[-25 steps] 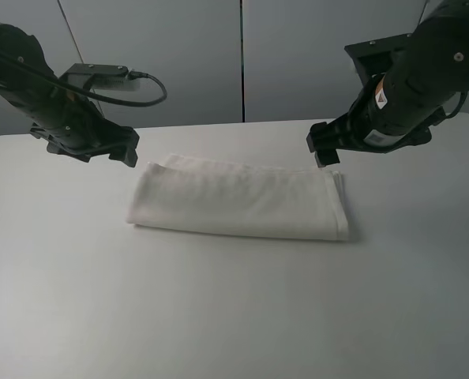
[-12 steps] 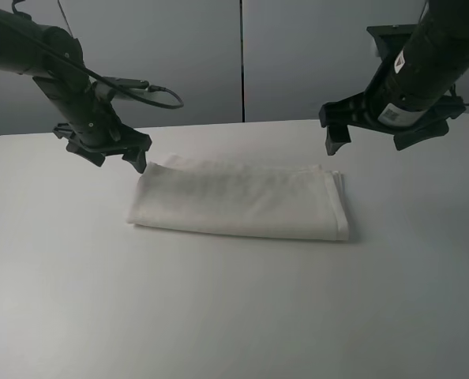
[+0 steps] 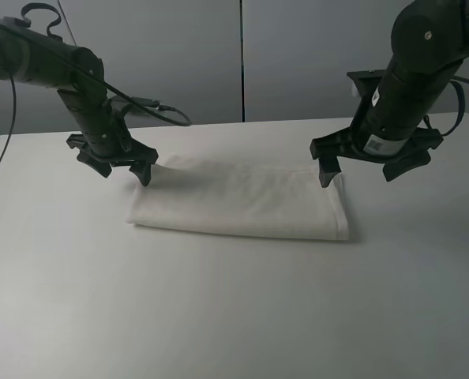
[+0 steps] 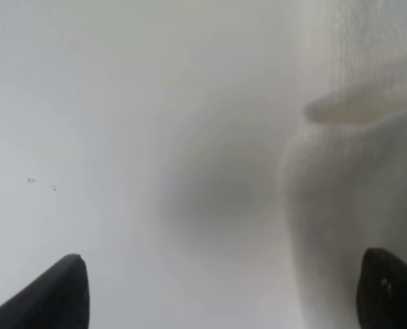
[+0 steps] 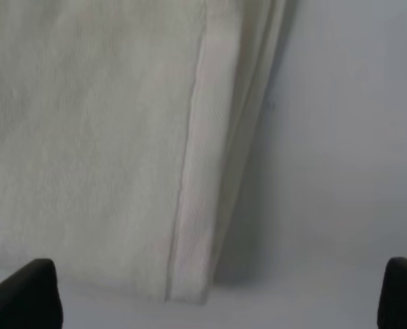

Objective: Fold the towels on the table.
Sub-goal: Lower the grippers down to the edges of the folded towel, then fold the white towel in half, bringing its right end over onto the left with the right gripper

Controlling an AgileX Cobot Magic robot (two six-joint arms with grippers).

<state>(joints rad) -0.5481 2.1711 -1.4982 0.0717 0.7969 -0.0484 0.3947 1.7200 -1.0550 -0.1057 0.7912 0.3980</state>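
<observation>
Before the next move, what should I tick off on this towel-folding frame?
1. Left gripper open: ok, its fingertips stand wide apart.
2. Right gripper open: ok, its fingertips stand wide apart.
3. Left gripper straddles an edge of the towel: ok, the edge lies between its fingers, nearer one of them.
4. Right gripper straddles a towel corner: ok, the border band ends between its fingers.
5. Towel lies folded and flat on the table: ok.
6. Fingertips touching the cloth: cannot tell.
</observation>
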